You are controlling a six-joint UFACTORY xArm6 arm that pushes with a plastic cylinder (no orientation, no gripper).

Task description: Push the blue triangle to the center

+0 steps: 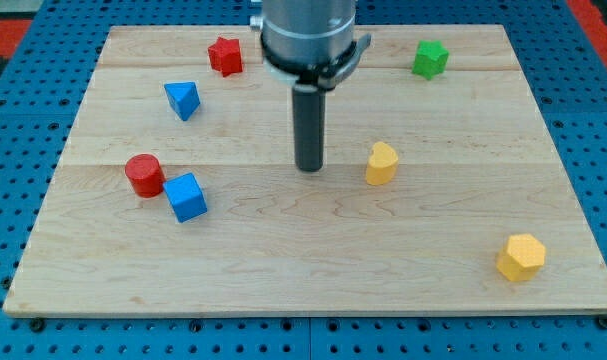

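Blue triangle block (183, 100) looks light, rigid, easy to slide on wooden counter (433, 250). My tip (310, 168), no pincer, stands well right; push its upper-left face.

The arm's grey housing (308, 35) is running off the frame at twelve o'clock, covering a strip of the wooden board (283, 260) behind it.

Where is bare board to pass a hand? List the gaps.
Free: the bottom strip between the blue cube and yellow hexagon; right of the yellow block. Crowded: red cylinder touching the cube; blue triangle above.
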